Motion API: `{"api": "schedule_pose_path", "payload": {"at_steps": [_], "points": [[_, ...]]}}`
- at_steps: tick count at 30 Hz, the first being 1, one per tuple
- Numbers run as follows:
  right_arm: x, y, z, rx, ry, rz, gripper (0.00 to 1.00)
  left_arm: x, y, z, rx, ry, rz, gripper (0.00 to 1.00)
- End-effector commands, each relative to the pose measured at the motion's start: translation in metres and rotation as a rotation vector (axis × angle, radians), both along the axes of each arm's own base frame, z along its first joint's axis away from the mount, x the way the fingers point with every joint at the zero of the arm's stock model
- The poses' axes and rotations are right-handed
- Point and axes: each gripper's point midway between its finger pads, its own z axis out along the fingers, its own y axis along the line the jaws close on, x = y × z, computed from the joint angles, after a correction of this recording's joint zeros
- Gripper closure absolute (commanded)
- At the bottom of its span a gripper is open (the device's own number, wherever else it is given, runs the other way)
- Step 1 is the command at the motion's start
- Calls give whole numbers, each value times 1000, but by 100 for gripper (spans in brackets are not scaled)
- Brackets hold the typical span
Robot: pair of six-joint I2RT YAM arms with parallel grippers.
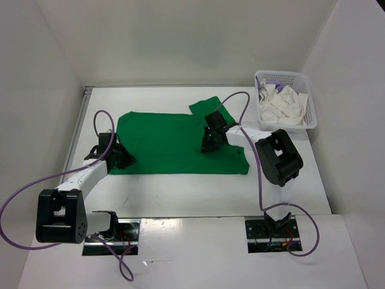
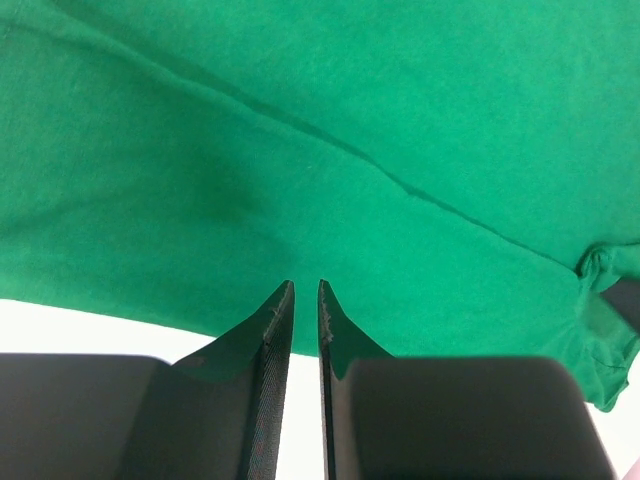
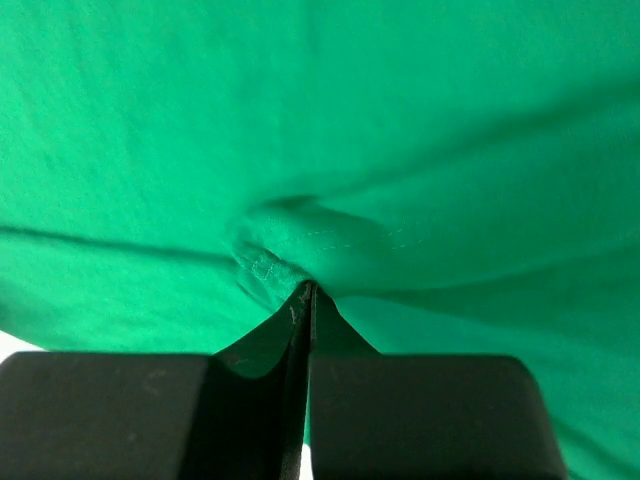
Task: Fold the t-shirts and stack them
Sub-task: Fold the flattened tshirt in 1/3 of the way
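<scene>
The green t-shirt [image 1: 174,144] was soft knit cloth, matt, with a fine even texture and a stitched seam line running across it. It puckered into small folds where the right tool [image 3: 305,292] met it. The left tool [image 2: 305,288] looked like matt black plastic, its inner faces finely ribbed. The bench [image 1: 180,192] was smooth and white with a faint sheen. The basket [image 1: 311,114] was white lattice plastic, holding the crumpled cloth of a white t-shirt [image 1: 286,107].

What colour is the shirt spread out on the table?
Bright green t-shirt; clearest in the top external view.
</scene>
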Motion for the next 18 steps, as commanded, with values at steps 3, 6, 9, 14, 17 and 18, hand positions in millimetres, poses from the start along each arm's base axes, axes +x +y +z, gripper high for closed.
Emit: {"api": "schedule_pose_path", "payload": {"at_steps": [3, 6, 9, 14, 17, 18], "points": [[53, 10, 11, -4, -112, -15, 100, 1, 6, -3, 22, -10, 18, 78], [81, 17, 15, 1, -130, -12, 100, -1, 6, -2, 22, -9, 18, 78], [109, 29, 39, 41, -164, -11, 100, 11, 6, 16, 22, -53, 18, 78], [103, 36, 94, 116, -224, 18, 99, 21, 6, 33, 22, -93, 18, 77], [76, 22, 77, 102, -181, 9, 96, 21, 5, 36, 15, -104, 13, 77], [66, 21, 86, 127, -184, 14, 96, 17, 3, 31, 8, -91, 7, 77]]}}
